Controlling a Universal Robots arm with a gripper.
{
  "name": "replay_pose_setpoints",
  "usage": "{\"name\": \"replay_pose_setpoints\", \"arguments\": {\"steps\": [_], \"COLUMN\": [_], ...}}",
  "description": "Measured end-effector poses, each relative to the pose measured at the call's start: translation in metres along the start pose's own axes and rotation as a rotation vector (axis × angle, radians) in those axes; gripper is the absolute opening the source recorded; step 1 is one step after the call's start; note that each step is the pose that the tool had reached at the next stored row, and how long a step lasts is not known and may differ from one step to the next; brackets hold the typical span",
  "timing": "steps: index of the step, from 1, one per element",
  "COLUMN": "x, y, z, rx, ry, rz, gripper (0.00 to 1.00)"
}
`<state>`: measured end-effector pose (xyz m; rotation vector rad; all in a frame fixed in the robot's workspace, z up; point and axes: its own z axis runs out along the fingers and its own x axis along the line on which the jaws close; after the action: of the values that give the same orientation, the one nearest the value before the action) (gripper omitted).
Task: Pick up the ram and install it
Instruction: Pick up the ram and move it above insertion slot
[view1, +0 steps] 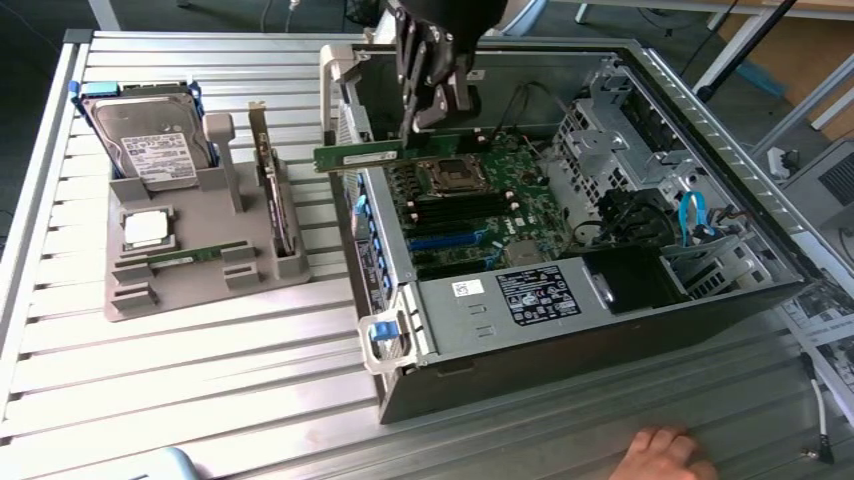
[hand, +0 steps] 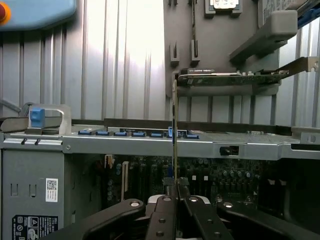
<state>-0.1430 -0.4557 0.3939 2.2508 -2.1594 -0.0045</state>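
Ram (view1: 360, 157) hangs in the air, clamped near its middle between the narrow-set fingers of the tool (view1: 430, 128), over the wall of the open computer case (view1: 694, 310) that faces the grey holder (view1: 200, 290). Below it lies the motherboard (view1: 514, 205), with the processor socket (view1: 447, 175) just beside the tool and the black memory slots (view1: 461, 210) a little nearer the desk's front edge.

The case lies on its side on the slatted metal desk (view1: 200, 400), taking up the half toward the exterior view's right. Inside it stand a metal drive cage (view1: 601, 130) and a blue cable (view1: 690, 215); a blue latch (view1: 384, 335) sits on its near corner. The holder rests toward the desk's edge at the exterior view's left and carries a hard drive (view1: 154, 140), a silver processor chip (view1: 147, 228) and an upright expansion card (view1: 276, 200). A person's hand (view1: 667, 455) rests at the desk's front edge, well apart from the tool.

Its long axis lies roughly level, running across the desk from the case toward the holder; one end juts out past the case wall. From the wrist view it (hand: 174, 130) shows edge-on as a thin line reaching straight out from the tool (hand: 175, 192), over the case wall (hand: 150, 145), pointing at the expansion card (hand: 230, 78).
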Motion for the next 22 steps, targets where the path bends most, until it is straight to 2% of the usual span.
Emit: {"name": "replay_pose_setpoints", "arguments": {"steps": [22], "x": [0.002], "y": [-0.04], "z": [-0.0007], "rx": [0.0], "ry": [0.0], "rz": [0.0], "gripper": [0.12]}}
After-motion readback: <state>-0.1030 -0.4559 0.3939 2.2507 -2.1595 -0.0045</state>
